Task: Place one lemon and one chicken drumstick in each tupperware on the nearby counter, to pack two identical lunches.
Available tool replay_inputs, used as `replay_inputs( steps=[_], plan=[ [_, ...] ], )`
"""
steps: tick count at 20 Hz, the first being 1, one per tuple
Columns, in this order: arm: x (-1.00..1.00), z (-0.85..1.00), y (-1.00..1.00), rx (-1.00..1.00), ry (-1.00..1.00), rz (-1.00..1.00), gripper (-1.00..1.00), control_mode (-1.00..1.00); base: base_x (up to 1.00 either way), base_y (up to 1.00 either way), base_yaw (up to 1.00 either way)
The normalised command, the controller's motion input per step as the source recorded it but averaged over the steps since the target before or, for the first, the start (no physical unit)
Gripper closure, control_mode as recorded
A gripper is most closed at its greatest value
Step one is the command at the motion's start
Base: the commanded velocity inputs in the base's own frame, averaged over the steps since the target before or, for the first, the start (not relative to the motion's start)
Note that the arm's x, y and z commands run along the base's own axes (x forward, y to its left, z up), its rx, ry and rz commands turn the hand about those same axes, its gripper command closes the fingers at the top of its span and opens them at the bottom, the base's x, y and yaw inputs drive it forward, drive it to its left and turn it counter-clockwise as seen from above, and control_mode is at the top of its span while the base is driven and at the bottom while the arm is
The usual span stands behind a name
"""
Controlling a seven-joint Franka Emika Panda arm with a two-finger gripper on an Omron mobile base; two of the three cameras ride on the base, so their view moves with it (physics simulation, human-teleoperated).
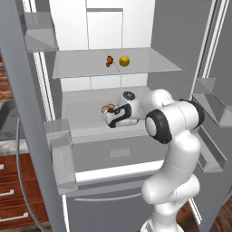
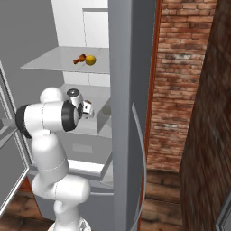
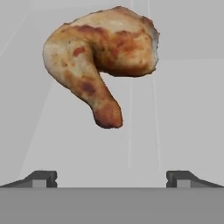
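Reaching into the open fridge, I have my gripper point(image 3: 112, 177) lined up on a chicken drumstick point(image 3: 101, 57) that lies on the middle shelf point(image 1: 86, 111). My fingertips point(image 3: 41, 178) stand spread wide at either side of the hand view with nothing between them, so I am holding nothing yet. The drumstick sits ahead of the tips, its thick end away from me and its narrow bone end pointing back toward the gap; I judge that this is why my hand comes in tilted down toward the shelf, so the jaws can pass either side of the meat.

From the left base view my hand hangs low over that shelf, with the drumstick just beyond it. On the shelf above point(image 1: 149, 65) a second drumstick point(image 1: 109, 60) and a lemon point(image 1: 124, 60) lie just beside each other, apart from my arm, waiting for a later trip.

The fridge is the one container I can speak for here: two drumsticks and one lemon visible in it. A strip of desk point(image 1: 9, 146) over wooden drawers point(image 1: 13, 181) shows to my left, past the fridge door point(image 1: 27, 113), and I cannot make out the tupperware or what they hold
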Motion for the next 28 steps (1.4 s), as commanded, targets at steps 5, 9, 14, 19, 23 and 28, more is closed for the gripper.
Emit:
replay_inputs(
  steps=[5, 9, 14, 19, 23, 28],
  plan=[
    [0.41, -0.08, 0.00, 0.00, 0.00, -0.01, -1.00, -1.00, 0.00, 0.00, 0.00],
    [0.43, -0.14, 0.02, 0.00, 0.00, -0.02, -1.00, -1.00, 0.00, 0.00, 0.00],
    [0.40, -0.27, 0.06, 0.00, 0.00, 0.00, -1.00, -1.00, 0.00, 0.00, 0.00],
    [0.22, -0.40, 0.16, 0.00, 0.00, 0.00, -1.00, -1.00, 0.00, 0.00, 0.00],
    [0.10, -0.41, 0.11, 0.00, 0.00, 0.00, -1.00, -1.00, 0.00, 0.00, 0.00],
    [0.00, -0.40, 0.03, 0.00, 0.00, -0.01, 1.00, -1.00, 0.00, 0.00, 0.00]
  ],
)
